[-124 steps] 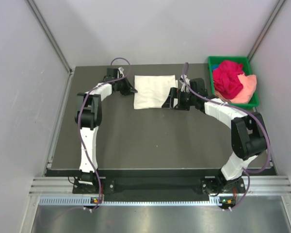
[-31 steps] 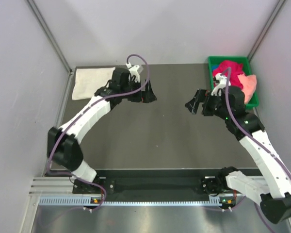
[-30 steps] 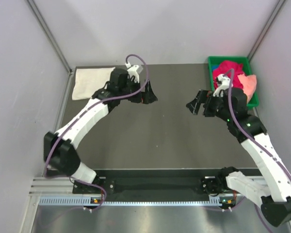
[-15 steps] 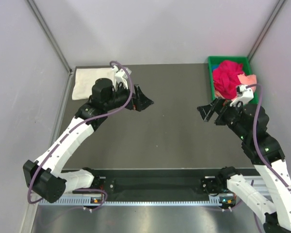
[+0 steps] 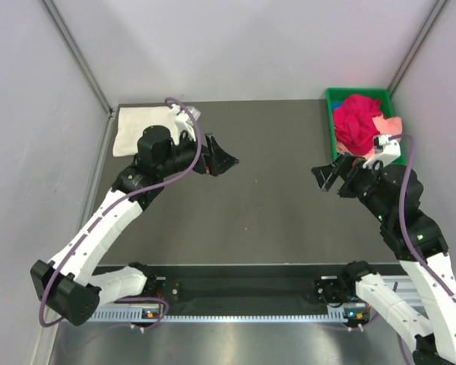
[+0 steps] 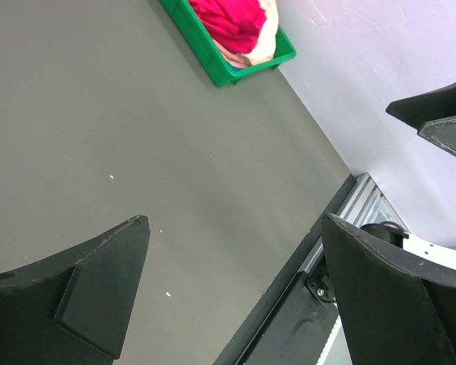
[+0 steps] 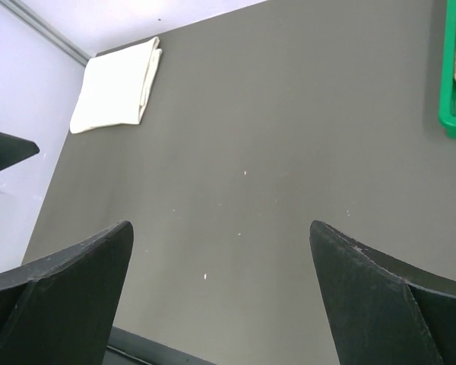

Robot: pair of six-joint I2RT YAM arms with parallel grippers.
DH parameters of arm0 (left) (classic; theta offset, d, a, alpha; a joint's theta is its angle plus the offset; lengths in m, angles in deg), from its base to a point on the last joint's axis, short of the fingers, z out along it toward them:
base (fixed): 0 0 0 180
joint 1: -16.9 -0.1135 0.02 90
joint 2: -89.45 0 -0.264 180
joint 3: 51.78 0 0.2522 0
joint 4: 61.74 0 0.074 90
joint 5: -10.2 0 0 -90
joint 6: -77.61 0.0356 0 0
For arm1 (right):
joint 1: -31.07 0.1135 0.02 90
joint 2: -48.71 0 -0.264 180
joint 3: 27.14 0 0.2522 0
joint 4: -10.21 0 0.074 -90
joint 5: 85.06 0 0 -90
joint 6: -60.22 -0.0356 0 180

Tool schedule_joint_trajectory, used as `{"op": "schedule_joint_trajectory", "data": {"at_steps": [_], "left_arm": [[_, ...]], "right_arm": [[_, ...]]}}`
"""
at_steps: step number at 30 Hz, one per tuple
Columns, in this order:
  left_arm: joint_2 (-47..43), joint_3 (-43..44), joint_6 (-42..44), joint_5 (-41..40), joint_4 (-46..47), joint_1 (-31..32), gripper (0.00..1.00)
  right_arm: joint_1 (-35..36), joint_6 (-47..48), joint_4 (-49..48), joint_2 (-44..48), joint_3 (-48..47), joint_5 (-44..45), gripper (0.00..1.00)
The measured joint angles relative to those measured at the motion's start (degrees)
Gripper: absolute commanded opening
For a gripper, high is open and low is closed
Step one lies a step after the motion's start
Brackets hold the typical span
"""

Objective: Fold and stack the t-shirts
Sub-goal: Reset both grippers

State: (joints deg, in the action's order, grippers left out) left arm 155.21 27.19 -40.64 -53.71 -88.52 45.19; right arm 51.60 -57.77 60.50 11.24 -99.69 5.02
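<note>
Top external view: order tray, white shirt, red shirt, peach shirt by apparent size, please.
1. tray
2. white shirt and red shirt: alike, not ranked; the left arm covers part of the white one
3. peach shirt, mostly covered

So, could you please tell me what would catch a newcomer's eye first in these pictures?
The green tray at the far right corner of the table stands out, with a crumpled magenta-red t-shirt heaped over a peach-pink t-shirt. A cream-white t-shirt lies folded at the far left corner. Between them, the left gripper and right gripper hover open and empty above the dark middle.
</note>
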Motion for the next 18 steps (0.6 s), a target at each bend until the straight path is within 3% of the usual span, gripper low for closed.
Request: {"op": "schedule_joint_trajectory", "data": {"at_steps": [18], "left_arm": [[-0.9, -0.1, -1.7, 0.0, 1.0, 0.0, 0.99]], "right_arm": [[0.0, -0.1, 0.0, 1.4, 0.2, 0.1, 1.0]]}}
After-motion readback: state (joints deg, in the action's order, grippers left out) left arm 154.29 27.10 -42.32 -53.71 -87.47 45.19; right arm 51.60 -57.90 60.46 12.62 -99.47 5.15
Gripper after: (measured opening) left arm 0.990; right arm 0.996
